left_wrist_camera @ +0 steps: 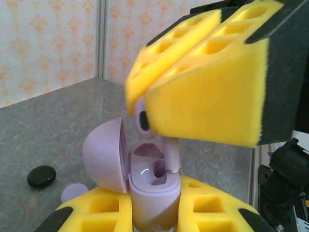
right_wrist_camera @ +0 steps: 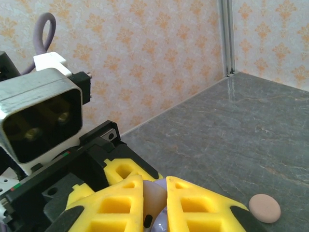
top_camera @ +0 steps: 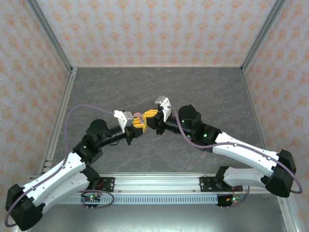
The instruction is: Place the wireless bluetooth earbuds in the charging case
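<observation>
In the left wrist view a lilac charging case [left_wrist_camera: 153,191] stands upright, my left gripper [left_wrist_camera: 152,205] shut on its body, its lid [left_wrist_camera: 104,157] swung open to the left. From above, my right gripper [left_wrist_camera: 147,104] is shut on a lilac earbud [left_wrist_camera: 169,154], stem pointing down. The stem's tip sits at the right rim of the case's near socket; the far socket is empty. In the right wrist view the earbud [right_wrist_camera: 159,198] shows between the right gripper's [right_wrist_camera: 155,193] yellow pads. From the top, both grippers [top_camera: 136,126] [top_camera: 150,115] meet at mid-table over the case [top_camera: 138,116].
A black round disc [left_wrist_camera: 41,176] and a lilac disc [left_wrist_camera: 72,193] lie on the grey table to the case's left. A pink disc [right_wrist_camera: 264,208] lies on the table left of my right gripper. Patterned walls with metal posts enclose the table.
</observation>
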Robot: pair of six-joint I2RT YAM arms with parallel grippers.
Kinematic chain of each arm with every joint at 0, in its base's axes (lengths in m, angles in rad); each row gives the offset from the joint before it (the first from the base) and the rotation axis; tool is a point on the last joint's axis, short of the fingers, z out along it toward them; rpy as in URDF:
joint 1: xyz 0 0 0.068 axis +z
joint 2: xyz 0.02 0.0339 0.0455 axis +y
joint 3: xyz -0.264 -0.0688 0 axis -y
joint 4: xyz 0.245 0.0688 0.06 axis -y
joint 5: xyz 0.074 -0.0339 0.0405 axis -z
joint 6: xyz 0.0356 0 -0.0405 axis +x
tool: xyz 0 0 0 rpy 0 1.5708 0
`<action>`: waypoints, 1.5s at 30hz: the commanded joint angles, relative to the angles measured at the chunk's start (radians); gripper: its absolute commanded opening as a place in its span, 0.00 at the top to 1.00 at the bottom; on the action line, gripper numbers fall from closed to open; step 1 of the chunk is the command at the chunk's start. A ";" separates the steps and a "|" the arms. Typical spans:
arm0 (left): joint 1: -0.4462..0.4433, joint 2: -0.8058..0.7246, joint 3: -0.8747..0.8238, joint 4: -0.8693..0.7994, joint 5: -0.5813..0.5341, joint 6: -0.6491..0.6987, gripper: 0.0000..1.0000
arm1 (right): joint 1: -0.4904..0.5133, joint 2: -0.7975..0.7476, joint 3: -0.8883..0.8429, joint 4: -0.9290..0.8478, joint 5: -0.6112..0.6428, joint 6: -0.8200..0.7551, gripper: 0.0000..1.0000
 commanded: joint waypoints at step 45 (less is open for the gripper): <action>-0.015 -0.080 0.001 -0.012 -0.016 0.045 1.00 | -0.201 -0.044 0.136 -0.343 0.067 0.187 0.39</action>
